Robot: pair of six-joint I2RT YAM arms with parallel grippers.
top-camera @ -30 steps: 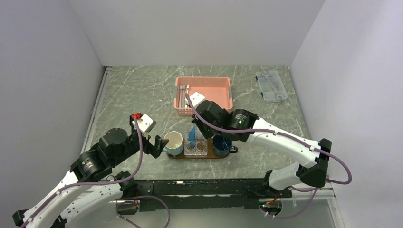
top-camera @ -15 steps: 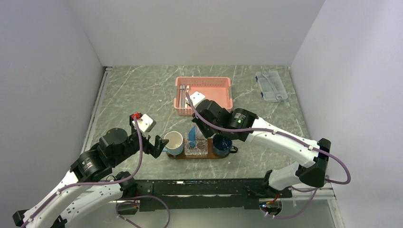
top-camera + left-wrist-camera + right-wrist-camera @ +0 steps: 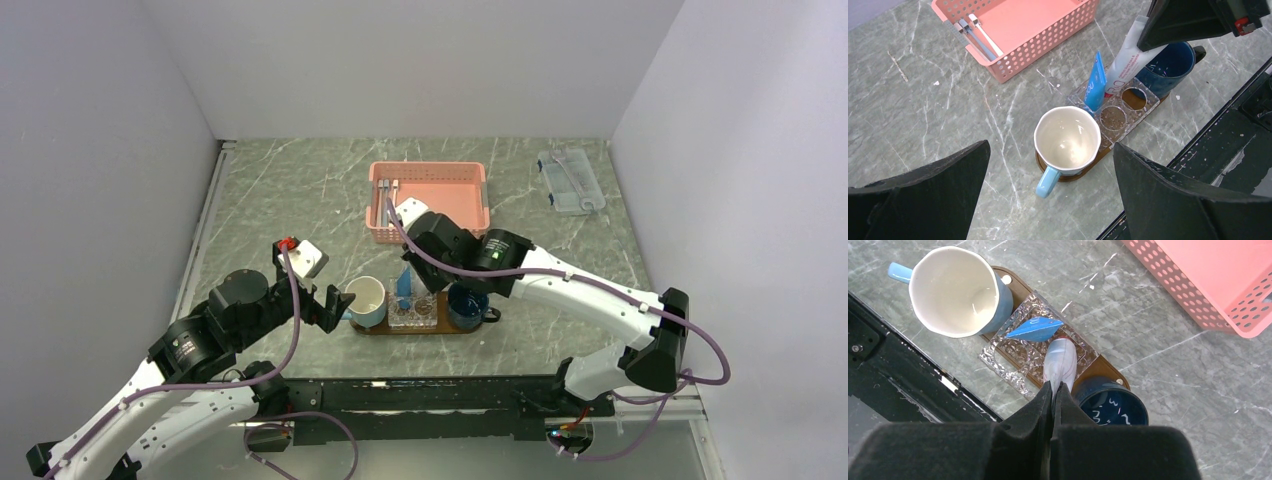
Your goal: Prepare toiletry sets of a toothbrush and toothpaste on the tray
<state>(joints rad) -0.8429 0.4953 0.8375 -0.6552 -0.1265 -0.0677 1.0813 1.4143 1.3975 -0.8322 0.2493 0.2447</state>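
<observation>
From above, the left jaws stand spread wide just beside the white mug (image 3: 367, 300), holding nothing. The right jaws hang over the tray (image 3: 440, 331), with the blue toothpaste (image 3: 404, 284) just to their side. The left wrist view shows the toothpaste upright in the clear holder (image 3: 1120, 117), its long axis near vertical and flat end up. The white tube (image 3: 1124, 62) leans beside it. From the right wrist, the right jaws are pressed together on the white tube's flat end, its lower end below them at a holder slot. I'd worry it misses the slot. If it swings sideways, it could also tip the toothpaste.
</observation>
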